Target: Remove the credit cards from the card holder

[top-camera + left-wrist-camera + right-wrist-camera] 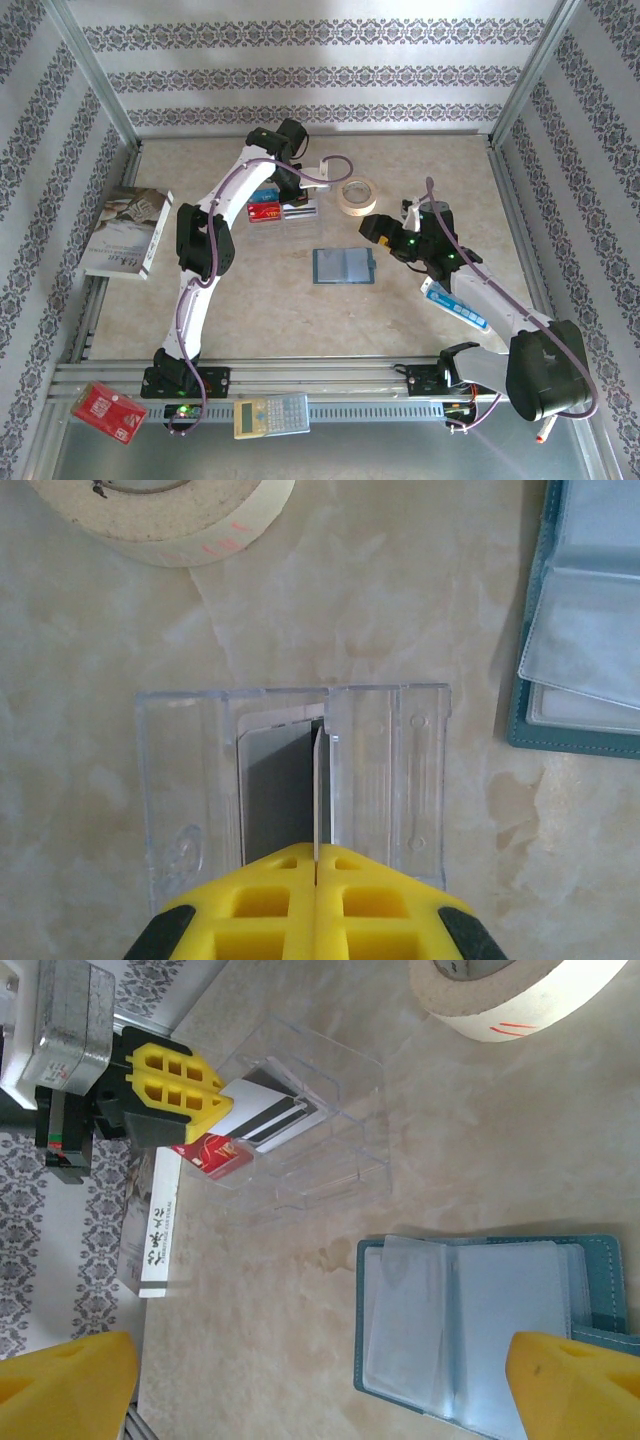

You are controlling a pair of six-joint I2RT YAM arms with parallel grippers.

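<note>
Jaws, left: the left gripper point(316, 865) is closed tight on a pale card point(316, 780), pinched on edge between the yellow fingers.
Jaws, right: the right gripper point(320, 1385) stands wide apart with nothing between its fingers, hanging over the card holder point(480, 1330).
Card holder: it lies open and flat near the middle of the table point(250, 310), toward the near edge from the tape roll point(357, 194).
Credit cards: a blue and a red one point(265, 207) lie toward the far edge, inside a clear tray point(385, 770). The pale card reaches into that tray.
Done, as I judge it: most of the job, since every clear sleeve that shows looks empty.
Left to do: let the held card go into the tray. I cannot tell whether a sleeve tucked under the top ones hides another card.
Left wrist view: it gives the card edge-on as a thin line inside the tray walls, with one corner of the holder at the right.
Right wrist view: it gives the same card's face with a dark stripe, a red card under it at the tray's end, and both panels of the holder.
Top view: it lays out holder, tray and tape roll together on the table.
</note>
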